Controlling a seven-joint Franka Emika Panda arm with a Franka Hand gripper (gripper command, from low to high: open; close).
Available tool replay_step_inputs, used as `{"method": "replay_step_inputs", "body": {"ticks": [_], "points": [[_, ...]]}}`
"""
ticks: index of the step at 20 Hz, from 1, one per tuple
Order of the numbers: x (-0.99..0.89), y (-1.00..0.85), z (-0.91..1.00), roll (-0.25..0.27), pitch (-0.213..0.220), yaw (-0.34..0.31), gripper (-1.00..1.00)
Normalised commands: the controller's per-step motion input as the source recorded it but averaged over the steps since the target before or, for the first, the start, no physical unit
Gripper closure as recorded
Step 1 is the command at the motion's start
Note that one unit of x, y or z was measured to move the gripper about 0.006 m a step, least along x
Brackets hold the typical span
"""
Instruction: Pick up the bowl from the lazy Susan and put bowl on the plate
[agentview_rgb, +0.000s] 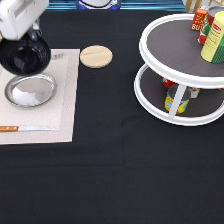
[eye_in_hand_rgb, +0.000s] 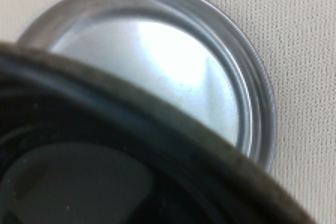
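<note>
My gripper (agentview_rgb: 31, 36) is at the exterior view's top left, shut on the rim of the glossy black bowl (agentview_rgb: 24, 56). It holds the bowl tilted in the air, just above the top edge of the silver plate (agentview_rgb: 30, 91). The plate lies bare on a beige place mat (agentview_rgb: 62, 100). In the wrist view the dark bowl (eye_in_hand_rgb: 90, 165) fills the near part, with the shiny plate (eye_in_hand_rgb: 165, 75) behind it. The white two-tier lazy Susan (agentview_rgb: 165, 30) stands at the exterior view's right, with no bowl on it.
A light-wood disc (agentview_rgb: 96, 56) lies right of the mat. A knife (agentview_rgb: 27, 128) lies on the mat below the plate. Several cans stand on the lazy Susan's top shelf (agentview_rgb: 212, 35) and lower shelf (agentview_rgb: 177, 99). Black cloth covers the table.
</note>
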Motion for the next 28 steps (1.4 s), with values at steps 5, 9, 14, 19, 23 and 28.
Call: {"method": "replay_step_inputs", "body": {"ticks": [5,9,14,19,23,28], "points": [[0.25,-0.39,-0.32,0.027,0.256,-0.004,1.00],[0.01,-0.58,0.05,-0.005,0.159,-0.069,1.00],[0.30,-0.36,0.02,-0.011,0.147,-0.074,1.00],[0.73,0.15,-0.03,-0.046,0.213,0.011,1.00],[0.68,0.22,0.02,-0.050,0.242,0.026,1.00],[0.64,0.15,0.04,-0.035,0.259,0.021,1.00]]}}
